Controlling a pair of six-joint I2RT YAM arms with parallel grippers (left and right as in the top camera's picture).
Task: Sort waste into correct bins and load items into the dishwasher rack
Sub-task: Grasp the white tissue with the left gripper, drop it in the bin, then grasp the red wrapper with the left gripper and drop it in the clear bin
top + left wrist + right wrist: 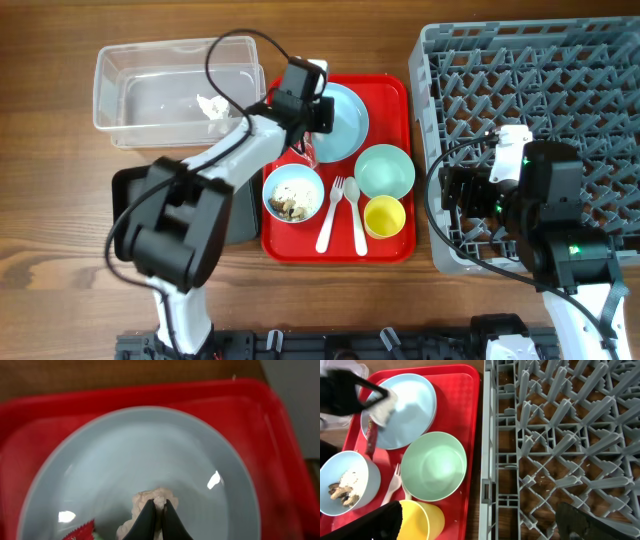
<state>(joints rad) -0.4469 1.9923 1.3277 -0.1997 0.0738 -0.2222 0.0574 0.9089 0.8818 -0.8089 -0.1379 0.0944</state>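
Note:
My left gripper (311,112) (159,509) is shut on a white crumpled tissue (150,501) just above the pale blue plate (345,122) (150,455). The red wrapper (305,152) (80,532) lies at the plate's near-left edge. The pale blue bowl (293,193) holds rice-like scraps with brown lumps (342,487). The mint bowl (385,170), yellow cup (384,216), white fork (330,215) and spoon (356,215) sit on the red tray (395,95). My right gripper (455,190) (480,525) is open and empty over the left rim of the grey rack (540,110).
The clear tub (150,75) at the back left holds a piece of white tissue (212,105). The black tray (128,185) lies left of the red tray, mostly hidden under my left arm. The rack holds nothing that I can see.

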